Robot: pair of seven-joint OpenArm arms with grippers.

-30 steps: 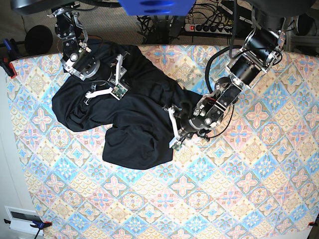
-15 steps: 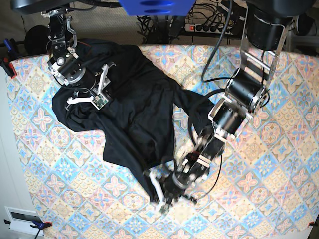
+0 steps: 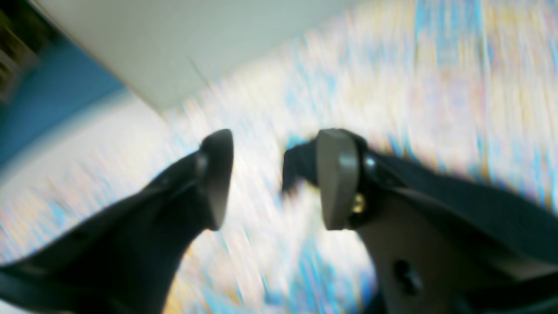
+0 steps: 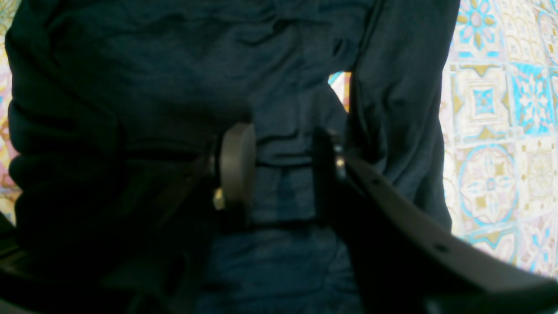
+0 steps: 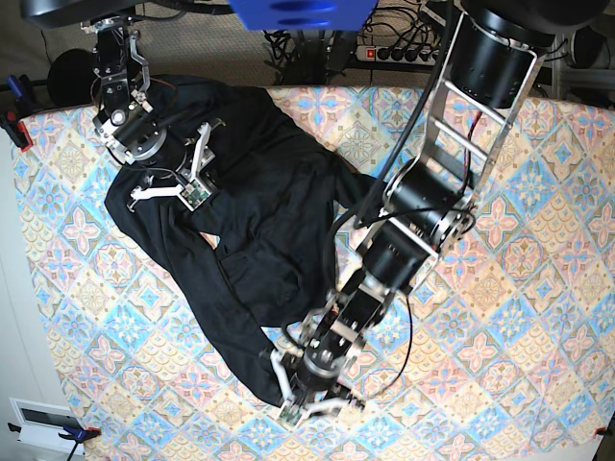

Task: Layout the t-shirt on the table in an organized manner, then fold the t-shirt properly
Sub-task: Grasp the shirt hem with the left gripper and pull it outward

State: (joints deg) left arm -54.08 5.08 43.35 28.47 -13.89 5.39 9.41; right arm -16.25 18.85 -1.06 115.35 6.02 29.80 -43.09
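Both claws gape holding nothing: left claw (image 5: 309, 399) beside t-shirt (image 5: 250, 192), right claw (image 5: 178, 168) over it.

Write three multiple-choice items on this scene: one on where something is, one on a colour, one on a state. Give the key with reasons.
1. Where does the left gripper hang?
A. Over the table's near edge
B. Over the far edge
C. Off the table

2. What colour is the t-shirt?
A. White
B. Black
C. Red

3. How do the left gripper's jaws stand?
A. Apart, holding nothing
B. Shut on cloth
C. Shut on a sleeve

Key:
1 B: the base view shows it low over the table, by the shirt's stretched end.
2 B: the fabric is plain black in the base and right wrist views.
3 A: the left wrist view shows only blurred tablecloth and a bit of shirt on it between the pads.
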